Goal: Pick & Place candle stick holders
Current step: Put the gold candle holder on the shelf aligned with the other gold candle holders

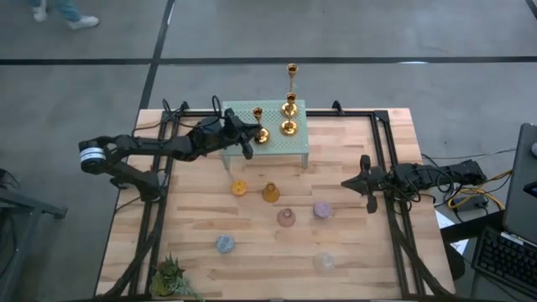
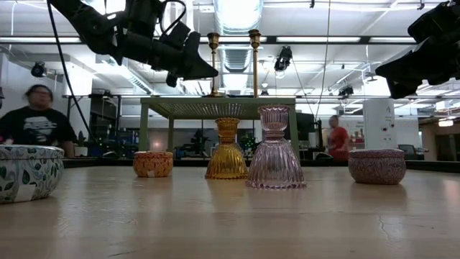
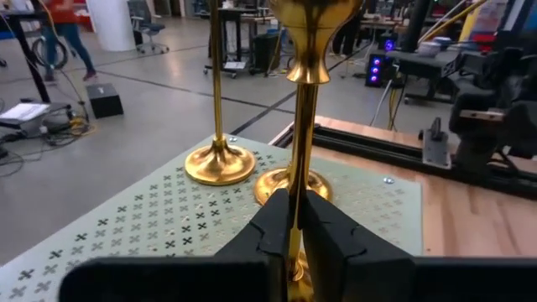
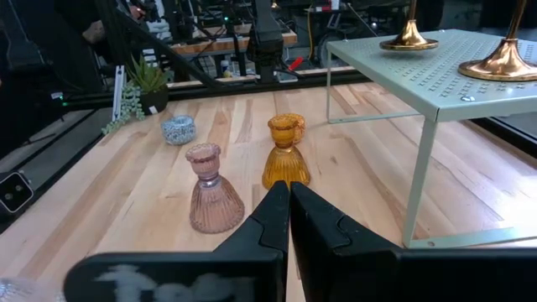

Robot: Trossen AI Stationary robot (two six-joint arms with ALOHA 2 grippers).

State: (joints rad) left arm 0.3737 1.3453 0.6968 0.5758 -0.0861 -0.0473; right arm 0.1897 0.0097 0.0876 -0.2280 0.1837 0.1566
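Gold candlestick [image 3: 304,126], shiny: held upright by its slender stem between the closed fingers of the left gripper [image 1: 250,138], on the mint-green stand [image 1: 298,144], presumably for lifting or setting down. Two further gold candlesticks [image 1: 289,117] are borne there. Glass holders [image 1: 270,193] are left on the table [image 1: 369,252] below. The right gripper [image 1: 366,182] is kept shut and empty at the table's right.

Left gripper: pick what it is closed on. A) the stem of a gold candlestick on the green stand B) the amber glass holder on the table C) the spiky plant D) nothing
A: the left gripper has its fingers pinched on the slender stem of a gold candlestick standing on the mint-green perforated stand.
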